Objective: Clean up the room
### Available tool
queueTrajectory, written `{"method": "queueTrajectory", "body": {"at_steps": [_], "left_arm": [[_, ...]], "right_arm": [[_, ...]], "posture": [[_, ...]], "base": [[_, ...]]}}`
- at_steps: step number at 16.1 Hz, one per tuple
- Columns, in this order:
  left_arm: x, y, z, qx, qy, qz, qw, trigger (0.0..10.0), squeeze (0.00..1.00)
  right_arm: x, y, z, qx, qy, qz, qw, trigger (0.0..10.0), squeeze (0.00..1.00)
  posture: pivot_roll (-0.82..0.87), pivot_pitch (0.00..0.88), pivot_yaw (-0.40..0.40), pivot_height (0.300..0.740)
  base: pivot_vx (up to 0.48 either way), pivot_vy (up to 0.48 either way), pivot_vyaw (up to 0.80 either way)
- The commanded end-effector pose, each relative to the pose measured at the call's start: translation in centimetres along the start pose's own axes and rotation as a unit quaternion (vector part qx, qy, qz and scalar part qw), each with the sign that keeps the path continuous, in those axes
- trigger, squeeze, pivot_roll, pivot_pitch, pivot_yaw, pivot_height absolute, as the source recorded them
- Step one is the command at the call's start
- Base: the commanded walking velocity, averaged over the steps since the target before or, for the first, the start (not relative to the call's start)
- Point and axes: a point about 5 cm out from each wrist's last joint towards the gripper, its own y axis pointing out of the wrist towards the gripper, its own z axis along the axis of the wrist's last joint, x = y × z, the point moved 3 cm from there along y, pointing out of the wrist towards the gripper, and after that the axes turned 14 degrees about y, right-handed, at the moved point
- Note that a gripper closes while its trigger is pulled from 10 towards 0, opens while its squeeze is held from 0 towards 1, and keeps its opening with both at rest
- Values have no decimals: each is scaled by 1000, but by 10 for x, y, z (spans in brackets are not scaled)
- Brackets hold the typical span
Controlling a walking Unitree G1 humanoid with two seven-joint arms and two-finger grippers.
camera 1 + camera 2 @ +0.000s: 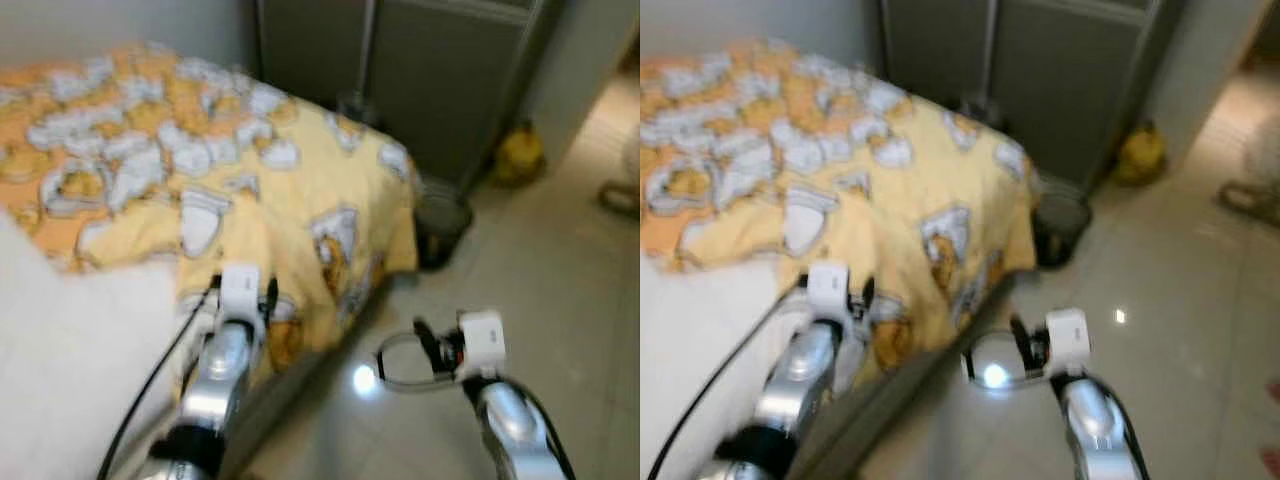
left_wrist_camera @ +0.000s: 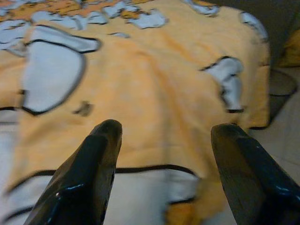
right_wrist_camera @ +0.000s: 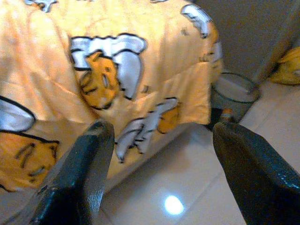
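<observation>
Both claws, left claw (image 2: 161, 136) and right claw (image 3: 159, 136), gape wide and empty beside the bed (image 1: 330, 200); its blanket (image 1: 250, 190) lies rumpled, tidying apparently unstarted.

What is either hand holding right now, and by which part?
Nothing. The left hand is open over the yellow blanket, and the right hand is open above the floor beside the bed.

A home bedroom: bed (image 1: 90, 380) with yellow cartoon quilt (image 1: 250, 190), tiled floor (image 1: 540, 270).

silver arms (image 1: 222, 370), blk cables – white wrists
</observation>
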Motion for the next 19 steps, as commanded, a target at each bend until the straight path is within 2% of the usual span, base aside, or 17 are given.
{"method": "queueTrajectory", "body": {"at_steps": [1, 7, 8, 9, 10, 11, 12, 13, 14, 15, 17, 18, 19], "left_arm": [[-5, 1, -1, -2, 2, 7, 1000, 10000, 0], [-5, 1, -1, -2, 2, 7, 1000, 10000, 0], [-8, 2, -5, -16, -6, 20, 1000, 10000, 0], [-40, 11, -18, -63, 1, 72, 995, 10000, 1000], [-66, 17, -20, -78, 48, 107, 990, 10000, 0], [-52, 13, -3, -14, 68, 79, 994, 10000, 0], [-35, 4, 17, 41, 22, 51, 998, 10000, 0], [-26, -1, 28, 70, 3, 35, 997, 10000, 0], [-19, -4, 36, 86, -13, 19, 996, 10000, 0], [-19, -4, 39, 98, 2, 16, 995, 10000, 0], [-23, 2, 36, 92, 8, 23, 995, 10000, 0], [-27, 2, 32, 83, -4, 30, 996, 10000, 0], [-30, 0, 33, 81, 4, 33, 996, 10000, 0]], "right_arm": [[-8, 3, 3, 6, 0, 13, 1000, 10000, 0], [-8, 3, 3, 6, 0, 13, 1000, 10000, 0], [-8, 3, 3, 4, 0, 14, 1000, 10000, 0], [-10, -4, -5, -9, -5, 29, 1000, 10000, 0], [-12, -14, -14, -23, -12, 42, 999, 10000, 0], [-12, -14, -14, -22, -12, 39, 999, 10000, 0], [-10, -7, -10, -11, -6, 23, 1000, 10000, 0], [-12, -1, -3, -1, 0, 21, 1000, 10000, 0], [-17, 4, 5, 11, 6, 29, 999, 10000, 0], [-24, 8, 12, 19, 9, 42, 999, 10000, 0], [-30, 9, 15, 18, 5, 54, 998, 10000, 0], [-31, 10, 15, 18, 5, 59, 998, 10000, 0], [-31, 10, 16, 15, 8, 61, 998, 10000, 0]], "posture": [[-12, 0, -8, 740], [-12, 0, -8, 740], [-13, 0, -9, 740], [-59, 0, -11, 740], [-55, 0, -7, 740], [-47, 0, -4, 740], [-26, 0, -4, 740], [-18, 0, -3, 740], [-6, 0, -5, 740], [3, 0, -9, 740], [12, 0, -13, 740], [13, 0, -16, 740], [12, 0, -20, 740]], "base": [[424, 0, 0], [424, 0, 0], [420, 0, 0], [0, 0, 0], [0, 0, 0], [0, 0, 0], [0, 0, 0], [0, 0, 0], [0, 0, 0], [0, 0, 0], [0, 0, 0], [0, 472, 638], [0, 469, 575]]}}
